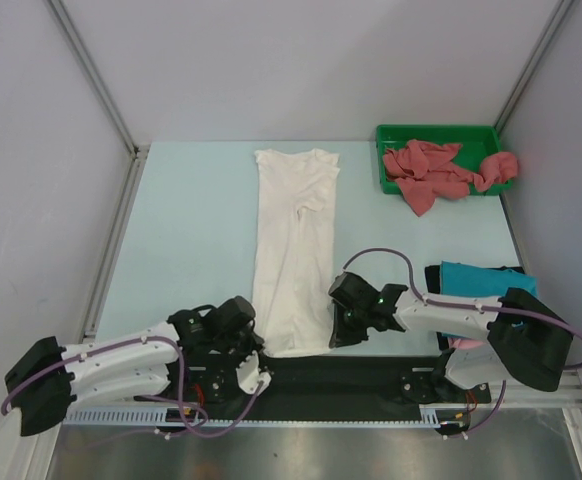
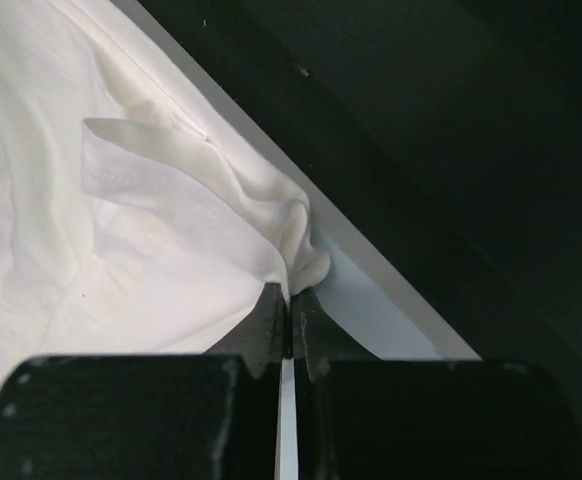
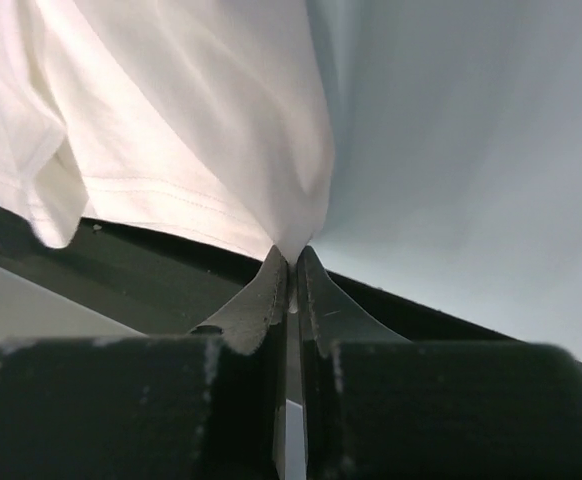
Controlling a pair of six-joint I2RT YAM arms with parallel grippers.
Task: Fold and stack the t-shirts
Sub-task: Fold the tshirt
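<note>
Your left gripper (image 2: 291, 295) has its jaws pressed together, pinching a bunched fold at the near left corner of the white t-shirt (image 1: 293, 240). Cloth rises out of the fingertips in a small puckered ridge.

Your right gripper (image 3: 291, 258) is likewise pressed together, with the shirt's near right corner nipped at the very tips, just beside the stitched hem.

The white t-shirt lies lengthwise down the middle of the table (image 1: 191, 230), folded narrow, collar at the far end and hem at the near edge, partly over the black strip (image 1: 371, 372).

Only the top view shows you the rest. The dusty red t-shirts (image 1: 436, 172) are heaped in the green tray (image 1: 436, 129) at the far right, spilling over its near and right rims. A teal t-shirt (image 1: 476, 280) lies folded at the near right, partly under your right arm.

Only the wrist views confirm the grips. From above, both sets of fingertips are hidden beneath the gripper bodies, and you see merely that each meets a hem corner.
</note>
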